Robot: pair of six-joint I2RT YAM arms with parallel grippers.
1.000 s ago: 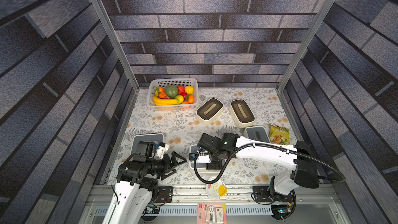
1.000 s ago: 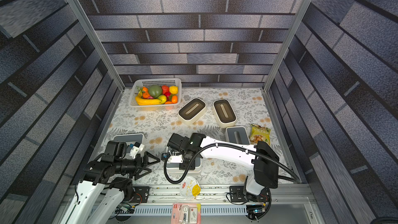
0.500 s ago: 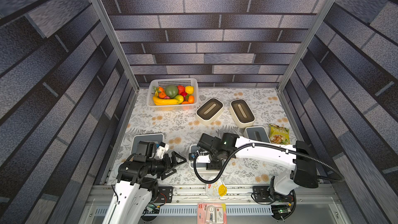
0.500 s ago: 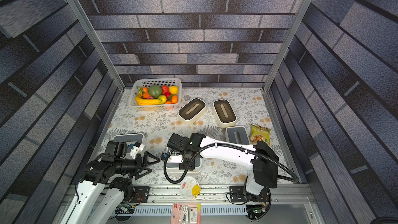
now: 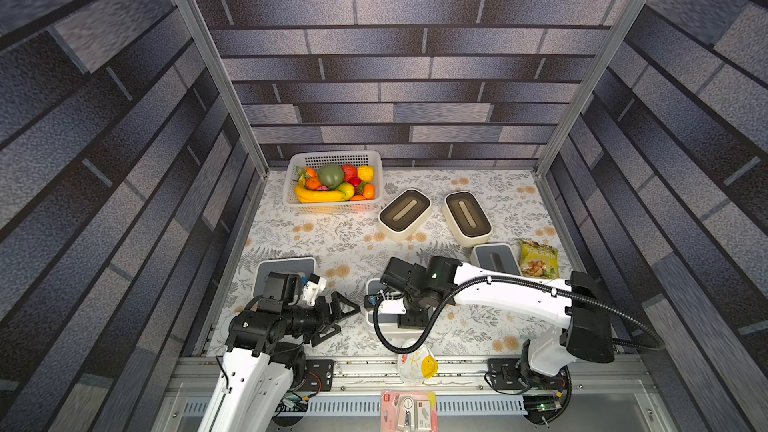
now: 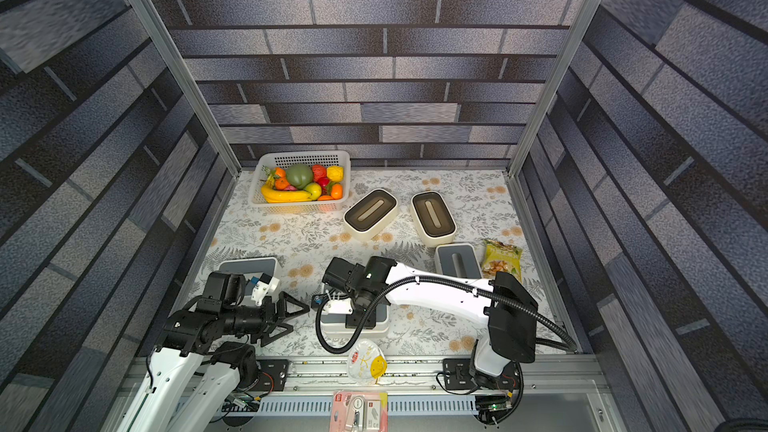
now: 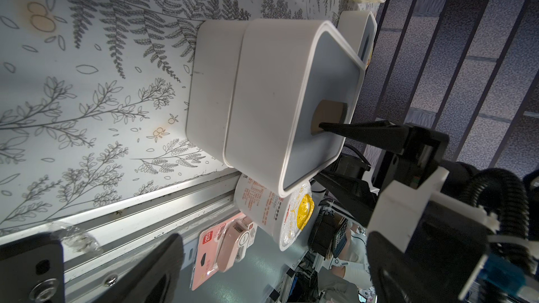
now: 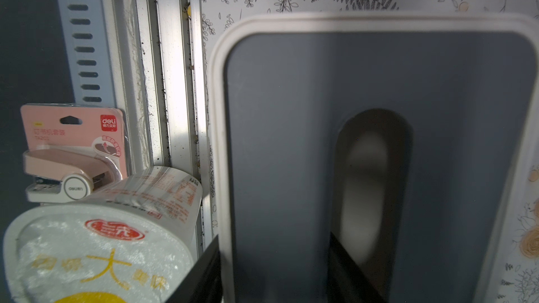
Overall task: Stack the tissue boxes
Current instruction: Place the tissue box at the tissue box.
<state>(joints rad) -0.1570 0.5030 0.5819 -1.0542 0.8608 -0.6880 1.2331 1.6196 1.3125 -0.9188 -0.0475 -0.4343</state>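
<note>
1. Your right gripper point(image 8: 274, 275) is down on the upper white tissue box with a grey slotted lid point(image 7: 277, 91). One finger point(image 8: 353, 269) sits in the slot and the other is outside the long rim. You cannot tell whether they squeeze the lid or only flank it.
2. That box sits squarely on the lower white tissue box point(image 7: 210, 88), whose lid is hidden. The stack stands at the front centre of the floral-patterned table point(image 5: 332, 243), just beside the white foil-topped cup point(image 5: 415, 363) on the front rail.
3. Your left gripper point(image 5: 343, 320) hangs to the left of the stack with its fingers spread wide and holding nothing.
4. Another grey-lidded white tissue box point(image 5: 286, 268) lies partly under your left arm.
5. A third grey-lidded white tissue box point(image 5: 494, 257) stands behind your right arm, next to the green snack bag point(image 5: 538, 259).
6. Both top views show the two rounded cream tissue boxes with dark-brown lids point(image 5: 405, 214) point(image 5: 467, 218) farther back, near each other but apart.
7. The white perforated basket of fruit point(image 5: 332, 157) sits at the back left.
</note>
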